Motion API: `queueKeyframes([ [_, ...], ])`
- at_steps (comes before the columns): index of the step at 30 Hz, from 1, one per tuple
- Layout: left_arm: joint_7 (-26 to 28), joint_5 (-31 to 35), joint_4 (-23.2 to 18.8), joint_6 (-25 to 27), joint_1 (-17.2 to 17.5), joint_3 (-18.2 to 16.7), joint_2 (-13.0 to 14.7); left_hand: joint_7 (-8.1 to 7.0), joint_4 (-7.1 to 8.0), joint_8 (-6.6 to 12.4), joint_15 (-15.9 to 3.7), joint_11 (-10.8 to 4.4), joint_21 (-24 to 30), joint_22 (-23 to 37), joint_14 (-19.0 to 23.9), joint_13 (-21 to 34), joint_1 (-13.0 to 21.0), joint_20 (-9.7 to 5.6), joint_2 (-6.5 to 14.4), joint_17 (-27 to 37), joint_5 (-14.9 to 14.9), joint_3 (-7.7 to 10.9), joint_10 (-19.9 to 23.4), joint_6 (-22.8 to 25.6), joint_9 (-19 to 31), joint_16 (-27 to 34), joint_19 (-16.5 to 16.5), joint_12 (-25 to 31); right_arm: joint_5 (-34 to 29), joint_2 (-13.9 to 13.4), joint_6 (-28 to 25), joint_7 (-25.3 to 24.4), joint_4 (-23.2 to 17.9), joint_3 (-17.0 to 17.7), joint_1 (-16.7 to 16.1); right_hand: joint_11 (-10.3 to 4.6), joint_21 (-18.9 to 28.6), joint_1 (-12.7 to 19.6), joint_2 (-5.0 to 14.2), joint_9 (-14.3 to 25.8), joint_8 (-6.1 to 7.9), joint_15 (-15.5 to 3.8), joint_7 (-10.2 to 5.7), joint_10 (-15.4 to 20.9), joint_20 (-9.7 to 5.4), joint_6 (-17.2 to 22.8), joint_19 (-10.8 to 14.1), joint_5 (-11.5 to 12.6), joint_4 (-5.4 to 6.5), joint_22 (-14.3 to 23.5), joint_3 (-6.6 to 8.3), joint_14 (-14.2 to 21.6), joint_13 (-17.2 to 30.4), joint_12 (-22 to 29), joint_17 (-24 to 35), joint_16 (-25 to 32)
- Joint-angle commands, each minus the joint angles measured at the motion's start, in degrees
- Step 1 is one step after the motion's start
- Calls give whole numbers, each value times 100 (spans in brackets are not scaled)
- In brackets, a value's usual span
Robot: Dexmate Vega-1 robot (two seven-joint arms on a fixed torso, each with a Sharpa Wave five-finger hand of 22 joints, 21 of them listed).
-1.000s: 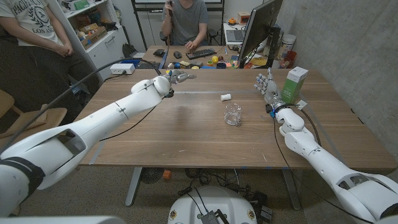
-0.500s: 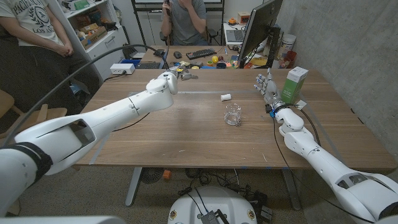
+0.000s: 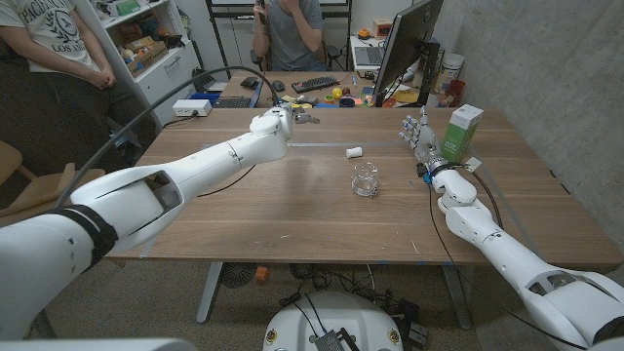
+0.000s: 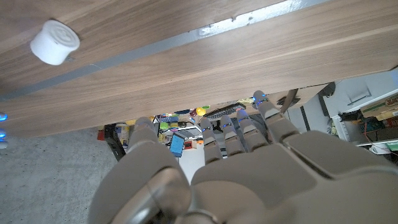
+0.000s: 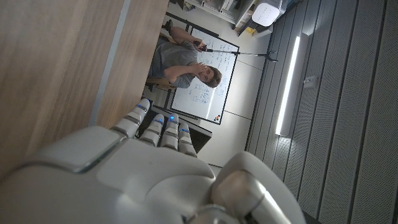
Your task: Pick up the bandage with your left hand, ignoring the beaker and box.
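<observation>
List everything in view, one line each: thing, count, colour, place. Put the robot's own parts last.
bandage: one, white roll, table's far middle.
beaker: one, clear glass, table centre, nearer than the bandage.
box: one, green and white, upright, far right of table.
table: one, brown wood.
monitor: one, black, behind the table.
people: two, one behind the table, one left of it.
left hand: above the table's far edge, empty.
right hand: beside the box, empty.

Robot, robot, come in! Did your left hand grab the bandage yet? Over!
Left hand open, above the table's far edge. Bandage not held, lying on table. Beaker nearby, not blocking. Right hand idle beside box.
</observation>
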Motion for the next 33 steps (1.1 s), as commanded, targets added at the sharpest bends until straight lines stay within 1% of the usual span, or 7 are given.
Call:
queueKeyframes([
  [1,149,24,1948,-812,-552,289,-1294,1,13,19,-265,-9,-19,9,68,21,5,36,-51,23,43,-43,57,53,14,24,-9,56,42,11,79,-20,24,59,-5,8,0,18,170,16,36,-28,1,60,14,46,9,23,35,19,-10,34,17,36,20,18],
  [8,532,-49,4096,-1744,-934,544,-2575,20,18,31,-270,-42,-21,15,136,24,28,60,-96,31,59,-63,141,77,16,53,-2,90,46,6,112,-31,86,82,-1,11,-1,18,169,16,35,-37,3,61,10,46,8,23,35,19,-11,31,17,36,20,16],
  [11,634,-261,5584,-2821,-1222,671,-3249,3,33,45,-317,-128,70,50,381,42,106,208,-129,72,98,-72,229,95,21,159,232,128,53,12,118,-24,112,85,5,7,-2,18,170,16,35,-33,-3,58,13,45,7,23,35,19,-11,35,17,34,20,17],
  [14,505,-595,5322,-3071,-1252,1006,-3103,-5,38,52,-325,-150,111,70,457,53,145,239,-135,97,114,-71,271,100,23,195,331,146,60,21,133,-9,144,87,16,9,-3,18,170,16,35,-26,1,60,16,46,5,23,35,19,-11,34,17,34,20,17],
  [20,467,-1058,5360,-3314,-1330,1389,-3202,-4,40,35,-317,-159,171,93,502,66,197,247,-131,125,129,-62,268,43,25,220,468,148,53,49,171,-10,244,89,57,13,-4,18,169,16,36,-38,3,58,23,48,1,23,35,19,-11,33,17,33,20,16],
  [26,471,-1219,5360,-3423,-1317,1503,-3271,13,15,55,-384,-214,289,168,730,109,401,161,-82,202,163,0,381,43,29,328,676,208,30,66,200,-4,339,78,96,9,-5,17,170,16,36,-36,0,57,25,49,-2,23,36,20,-12,29,17,32,20,14],
  [33,380,-1037,5360,-3188,-1339,1625,-3399,-30,1,119,-430,-298,387,250,941,186,638,240,-30,327,183,72,597,145,33,456,788,323,-16,88,230,-35,431,58,135,12,-8,17,170,16,34,-37,-3,52,24,45,-8,22,36,20,-12,18,17,30,20,9],
])
